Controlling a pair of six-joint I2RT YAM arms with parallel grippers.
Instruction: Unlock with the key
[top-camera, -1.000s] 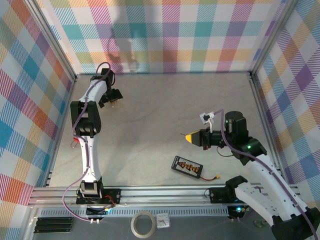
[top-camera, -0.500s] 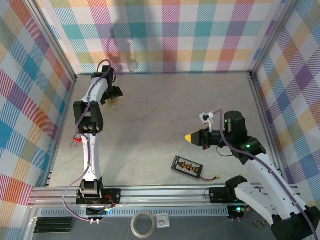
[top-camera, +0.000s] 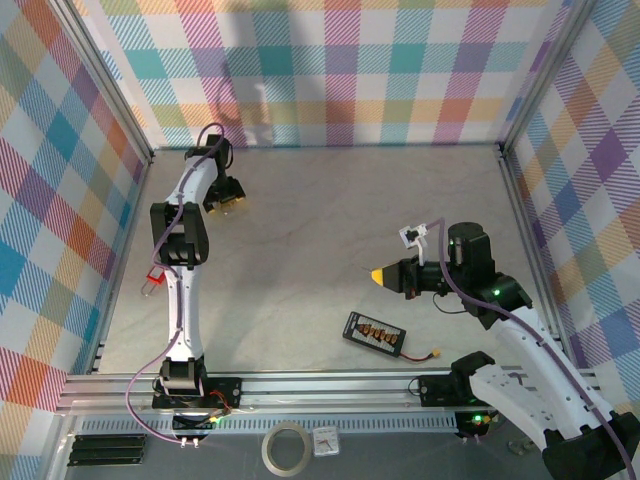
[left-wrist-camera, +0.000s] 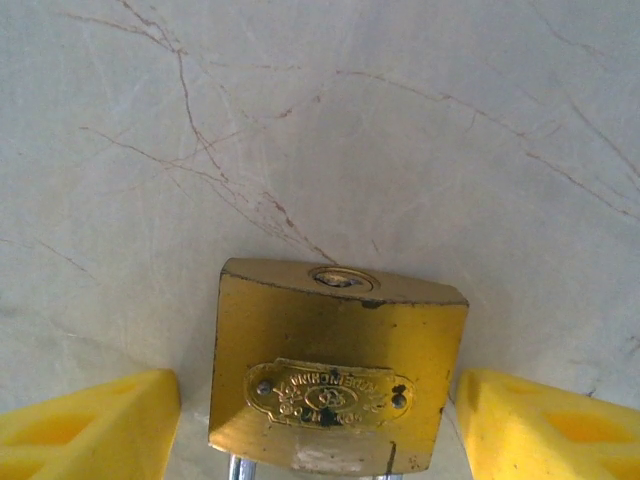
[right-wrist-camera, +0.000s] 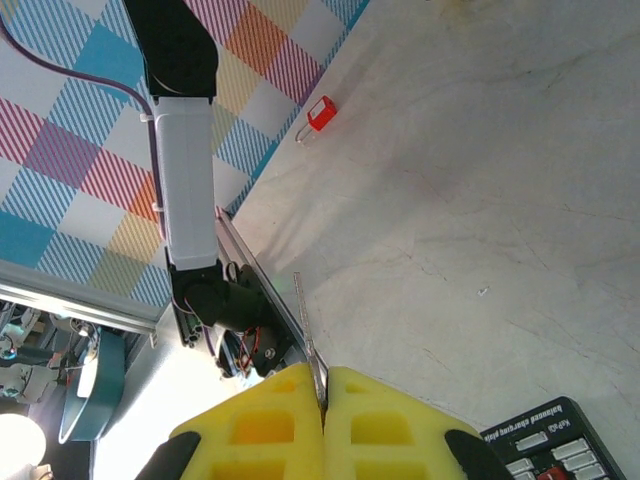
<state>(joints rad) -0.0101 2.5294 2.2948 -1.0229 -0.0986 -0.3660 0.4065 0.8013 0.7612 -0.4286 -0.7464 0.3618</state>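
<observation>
- Left gripper has shifted slightly over the brass padlock, its spread narrowing.
- Its yellow fingers stand apart on either side of the brass padlock, not touching it.
- Best to centre the body, close squarely and keep the keyhole exposed.
- Right gripper, pressed together, pinches the key, well apart from the brass padlock.

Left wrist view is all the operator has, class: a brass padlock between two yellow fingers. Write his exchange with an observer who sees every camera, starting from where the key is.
Observer: The key is pinched in the shut right hand, blade sticking out.
Operator: Near my brass padlock?
Observer: No. That hand is over the table's right half; your padlock is far left.
Operator: Any other lock?
Observer: A red padlock lies near the table's left edge.
</observation>
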